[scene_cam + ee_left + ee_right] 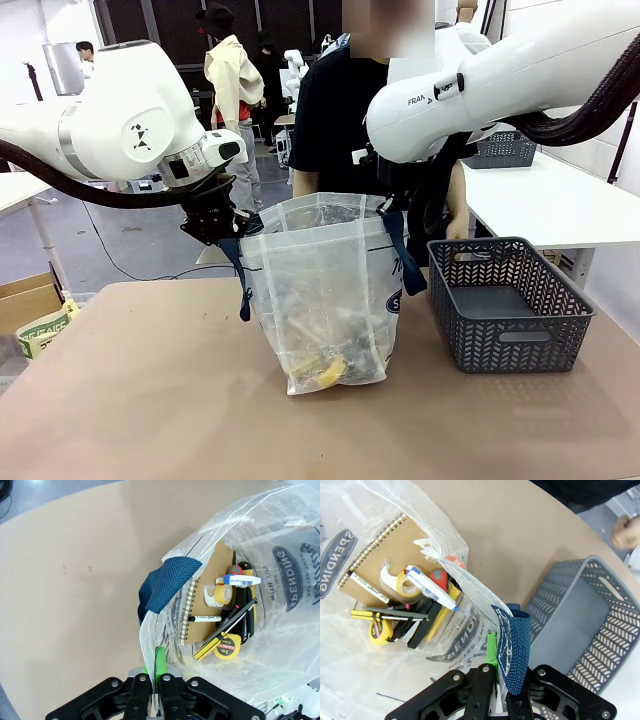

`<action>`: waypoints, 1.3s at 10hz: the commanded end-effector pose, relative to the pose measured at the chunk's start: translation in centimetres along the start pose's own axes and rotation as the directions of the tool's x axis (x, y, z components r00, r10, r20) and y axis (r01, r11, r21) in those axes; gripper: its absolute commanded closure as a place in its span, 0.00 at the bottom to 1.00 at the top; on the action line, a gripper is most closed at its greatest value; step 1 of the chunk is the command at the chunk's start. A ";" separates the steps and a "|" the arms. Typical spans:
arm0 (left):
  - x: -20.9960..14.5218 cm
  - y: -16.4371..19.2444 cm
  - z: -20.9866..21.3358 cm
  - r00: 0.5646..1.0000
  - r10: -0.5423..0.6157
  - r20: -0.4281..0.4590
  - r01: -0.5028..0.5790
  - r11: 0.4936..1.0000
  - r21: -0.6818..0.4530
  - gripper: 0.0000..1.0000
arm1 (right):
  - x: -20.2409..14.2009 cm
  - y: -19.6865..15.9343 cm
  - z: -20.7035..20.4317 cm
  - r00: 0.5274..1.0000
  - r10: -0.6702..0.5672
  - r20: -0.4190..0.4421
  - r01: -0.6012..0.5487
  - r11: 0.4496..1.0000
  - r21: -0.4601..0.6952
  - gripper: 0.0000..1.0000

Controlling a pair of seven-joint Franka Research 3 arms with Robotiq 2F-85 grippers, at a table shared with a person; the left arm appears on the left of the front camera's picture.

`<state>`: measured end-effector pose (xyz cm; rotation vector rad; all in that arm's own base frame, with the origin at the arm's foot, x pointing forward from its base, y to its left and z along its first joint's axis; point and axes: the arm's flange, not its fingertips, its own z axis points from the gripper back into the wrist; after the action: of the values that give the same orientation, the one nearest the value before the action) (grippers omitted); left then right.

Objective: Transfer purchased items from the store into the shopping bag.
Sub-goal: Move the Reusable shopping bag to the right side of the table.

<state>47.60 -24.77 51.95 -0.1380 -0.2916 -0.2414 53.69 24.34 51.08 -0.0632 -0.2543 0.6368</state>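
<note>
Pinches the rim of the shopping bag (320,290) with the left gripper (154,656), green pads pressed flat together on the thin film, just beside 1 navy strap (162,587). Clamps the opposite rim with the right gripper (493,647), closed just as tight, with the second navy strap (514,645) folded right against the green pad. Holds the bag upright between the 2 arms, mouth spread wide, base resting on the tan table (130,390) near its middle.

Shows, from both wrist views, the purchased items lying together at the bottom of the bag:
- a tan spiral notebook (220,560) lying flat
- a roll of clear tape (218,594) and a black marker (205,618) on top of it
- a blue-and-white correction roller (241,580) touching the tape roll
- a yellow tape measure (226,649) at the notebook's lower corner
- a yellow-and-black tool (210,645) against that tape measure
- several darker pieces beside these, too tangled to tell apart

To the bag's right on the same table, near but not touching, a dark grey lattice basket (510,310). Beyond the bag, at the far edge, a person in a dark top (335,120). Past the basket in the right wrist view, 1 blurred hand (626,530).
</note>
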 end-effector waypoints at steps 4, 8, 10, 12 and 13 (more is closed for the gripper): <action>-0.3 0.1 0.2 1.000 0.013 0.006 -0.013 1.000 0.003 1.00 | -0.1 -0.1 0.0 1.000 -0.002 -0.002 0.002 1.000 -0.001 1.00; -0.3 0.1 0.2 1.000 0.013 0.006 -0.013 1.000 0.003 1.00 | -0.1 -0.1 0.0 1.000 -0.002 -0.002 0.002 1.000 -0.001 1.00; -0.3 0.1 0.2 1.000 0.013 0.006 -0.013 1.000 0.003 1.00 | -0.1 -0.1 0.0 1.000 -0.002 -0.002 0.002 1.000 -0.001 1.00; -0.3 0.1 0.2 1.000 0.013 0.006 -0.013 1.000 0.003 1.00 | -0.1 -0.1 0.0 1.000 -0.002 -0.002 0.002 1.000 -0.001 1.00; 0.0 0.0 0.0 1.000 0.000 0.000 0.000 1.000 0.000 1.00 | 0.0 0.0 0.0 1.000 0.000 0.000 0.000 1.000 0.000 1.00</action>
<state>47.60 -24.78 51.93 -0.1380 -0.2913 -0.2415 53.67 24.36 51.09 -0.0631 -0.2544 0.6372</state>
